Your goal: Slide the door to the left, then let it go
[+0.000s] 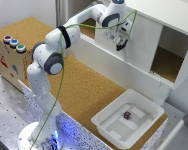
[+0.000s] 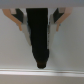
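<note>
We see the cork-topped table [image 1: 89, 95] running across the scene, the white cabinet [image 1: 159, 30] sitting along its far edge. The door [image 1: 129, 42] covers the middle part of the cabinet front; the opening on the exterior view's right is uncovered and shows the cork floor inside. The Panda arm [image 1: 54, 55] rises from its base at the near left and reaches over to the door. The white tray [image 1: 106, 120] sits near the table's right end with a small dark object [image 1: 127, 115] in it. A wooden box [image 1: 9, 60] at far left carries three buttons [image 1: 14, 43]. The gripper [image 1: 121, 44] is right at the door face. In the wrist view we see a dark bar in front of a plain white surface; the gripper [image 2: 40, 30] is closed on it.
</note>
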Robot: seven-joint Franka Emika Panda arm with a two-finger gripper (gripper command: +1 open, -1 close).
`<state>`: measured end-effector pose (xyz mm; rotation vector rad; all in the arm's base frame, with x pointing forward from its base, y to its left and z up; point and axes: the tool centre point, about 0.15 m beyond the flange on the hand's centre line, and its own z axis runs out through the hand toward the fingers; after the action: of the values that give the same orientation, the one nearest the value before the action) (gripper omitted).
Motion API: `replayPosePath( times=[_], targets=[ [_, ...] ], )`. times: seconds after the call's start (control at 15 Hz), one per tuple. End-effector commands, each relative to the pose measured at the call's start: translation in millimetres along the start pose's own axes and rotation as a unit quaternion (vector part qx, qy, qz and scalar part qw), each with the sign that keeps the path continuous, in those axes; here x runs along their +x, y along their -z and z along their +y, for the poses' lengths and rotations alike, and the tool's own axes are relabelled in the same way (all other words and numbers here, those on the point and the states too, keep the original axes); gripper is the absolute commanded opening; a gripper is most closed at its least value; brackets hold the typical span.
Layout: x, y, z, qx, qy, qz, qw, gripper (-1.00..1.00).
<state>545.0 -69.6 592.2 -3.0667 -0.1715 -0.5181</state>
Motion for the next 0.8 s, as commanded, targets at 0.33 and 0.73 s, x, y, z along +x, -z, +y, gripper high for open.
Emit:
replayPosePath(
  times=[0.33,0.73],
  targets=[
    [32.0,-12.4,-149.9,-0.025,0.088,0.023,0.996,-1.00],
    [44.0,-9.6,-217.4,-0.003,0.124,0.028,0.992,-1.00]
  ],
)
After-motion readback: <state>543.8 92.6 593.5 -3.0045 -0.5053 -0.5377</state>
